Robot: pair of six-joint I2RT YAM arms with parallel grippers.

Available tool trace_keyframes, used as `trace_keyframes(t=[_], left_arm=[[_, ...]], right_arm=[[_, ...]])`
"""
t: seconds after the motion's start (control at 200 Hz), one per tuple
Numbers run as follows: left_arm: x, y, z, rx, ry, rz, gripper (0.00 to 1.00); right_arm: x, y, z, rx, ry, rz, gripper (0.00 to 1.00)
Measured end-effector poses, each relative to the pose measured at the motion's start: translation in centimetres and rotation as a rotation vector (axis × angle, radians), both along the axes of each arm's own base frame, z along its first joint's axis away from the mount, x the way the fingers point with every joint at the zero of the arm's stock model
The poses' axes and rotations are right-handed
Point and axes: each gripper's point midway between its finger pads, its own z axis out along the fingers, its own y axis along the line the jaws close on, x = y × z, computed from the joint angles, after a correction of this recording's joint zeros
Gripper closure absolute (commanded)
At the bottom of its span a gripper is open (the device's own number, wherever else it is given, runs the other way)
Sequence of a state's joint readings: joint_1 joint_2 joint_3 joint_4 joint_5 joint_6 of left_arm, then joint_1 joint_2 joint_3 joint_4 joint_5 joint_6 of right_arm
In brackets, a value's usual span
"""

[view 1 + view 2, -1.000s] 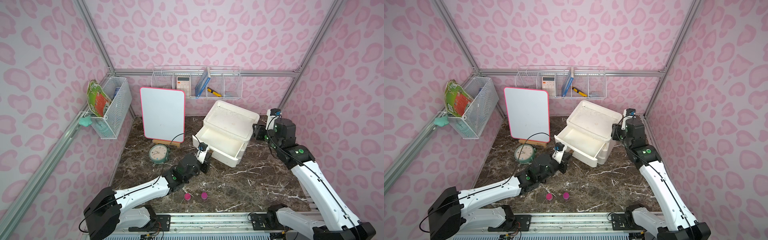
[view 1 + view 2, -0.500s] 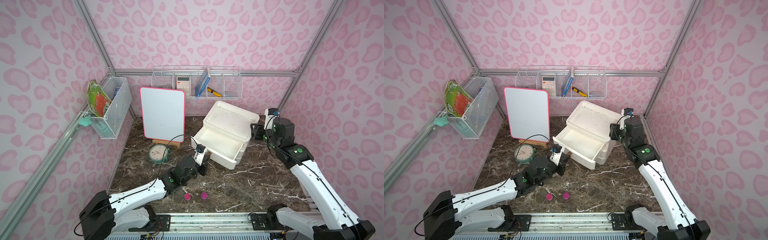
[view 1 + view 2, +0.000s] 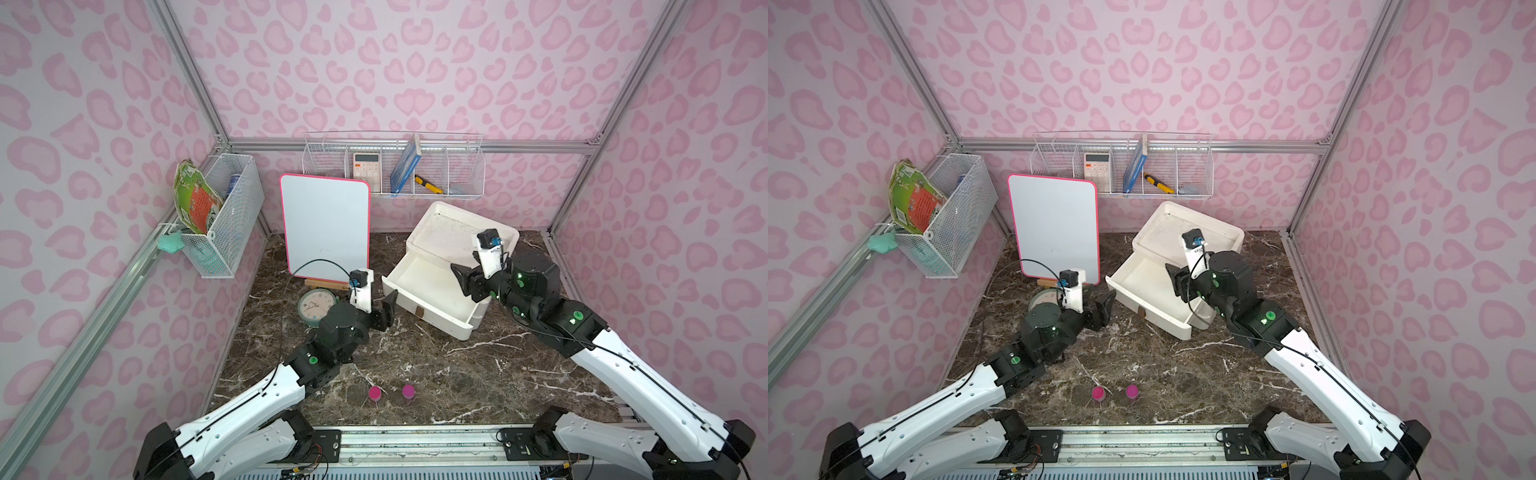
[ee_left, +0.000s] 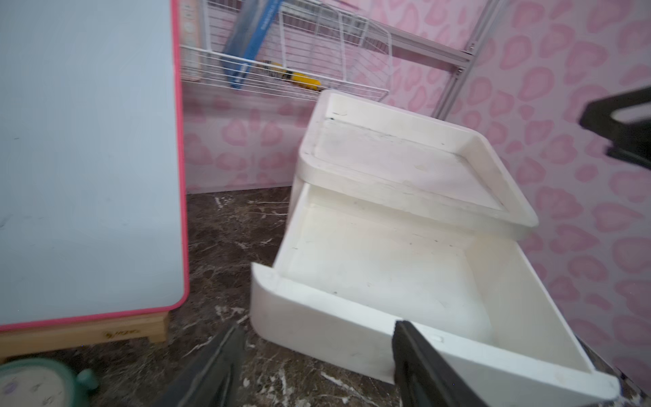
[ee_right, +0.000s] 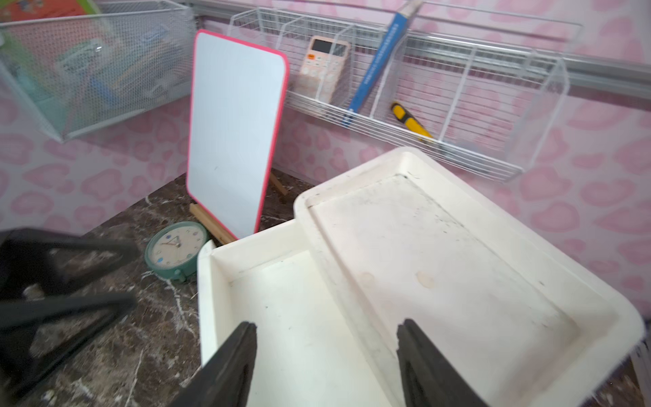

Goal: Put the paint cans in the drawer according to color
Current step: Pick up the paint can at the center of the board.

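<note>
Change: the white drawer chest [image 3: 433, 221] has its top drawer [image 3: 424, 277] pulled well out toward the front of the desk [image 3: 478, 374], a touch further than a second ago. The drawer floor is bare in both wrist views.

My left end effector [image 3: 384, 309], pinched together at the drawer front a second ago, is now spread and empty. It sits just beside the drawer's near corner, off the brown tab handle [image 3: 419, 311]. My right end effector [image 3: 467, 282] has swung in from the chest's far side to above the open drawer. Its jaws are apart with nothing between them.

Judgement: the opening step is done and the drawer is ready to receive. One magenta paint can [image 3: 374, 392] and a second magenta paint can [image 3: 408, 390] stand side by side near the desk's front edge, well apart from the chest. Green and white cans are not in view, so I cannot tell where they are. The next move is probably a pick of a magenta can, and my left arm is nearest.

Surroundings: the whiteboard [image 3: 326, 232] on its wooden stand is near the drawer's left corner. The long wire basket [image 3: 465, 166] on the back wall holds a calculator [image 3: 365, 167], a blue book [image 3: 405, 164] and a yellow cutter [image 3: 430, 185]. A mesh basket [image 3: 232, 216] hangs on the left wall. The green clock [image 3: 316, 306] sits at the whiteboard's foot, close to my left wrist.

Nothing lies between the cans and the drawer. My right arm over the drawer could crowd a drop.
</note>
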State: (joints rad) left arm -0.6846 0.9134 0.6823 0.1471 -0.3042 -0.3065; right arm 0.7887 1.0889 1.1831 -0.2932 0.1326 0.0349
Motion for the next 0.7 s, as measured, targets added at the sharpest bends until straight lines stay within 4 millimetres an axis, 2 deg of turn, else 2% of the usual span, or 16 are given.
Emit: trace_keyframes(t=[0.065, 0.13, 0.26, 0.38, 0.555, 0.7], left_arm=[[0.9, 3.8, -0.4, -0.041, 0.048, 0.118, 0.24], [1.3, 7.2, -1.3, -0.076, 0.102, 0.230, 0.22], [1.1, 12.1, -3.3, -0.149, 0.208, 0.401, 0.22], [0.4, 14.0, -5.0, -0.185, 0.289, 0.482, 0.22], [-0.6, 15.4, -6.8, -0.222, 0.367, 0.574, 0.22], [-1.6, 16.1, -8.9, -0.250, 0.431, 0.639, 0.22]], right_arm=[[-2.2, 2.9, -0.6, -0.053, -0.032, 0.115, 0.34], [-4.7, 5.7, -2.5, -0.114, -0.045, 0.242, 0.35], [-10.2, 10.4, -8.8, -0.265, -0.015, 0.493, 0.33], [-14.5, 13.8, -14.0, -0.373, 0.035, 0.683, 0.32], [-17.4, 16.5, -20.9, -0.509, 0.134, 0.814, 0.30], [-18.8, 17.5, -24.9, -0.569, 0.206, 0.873, 0.30]])
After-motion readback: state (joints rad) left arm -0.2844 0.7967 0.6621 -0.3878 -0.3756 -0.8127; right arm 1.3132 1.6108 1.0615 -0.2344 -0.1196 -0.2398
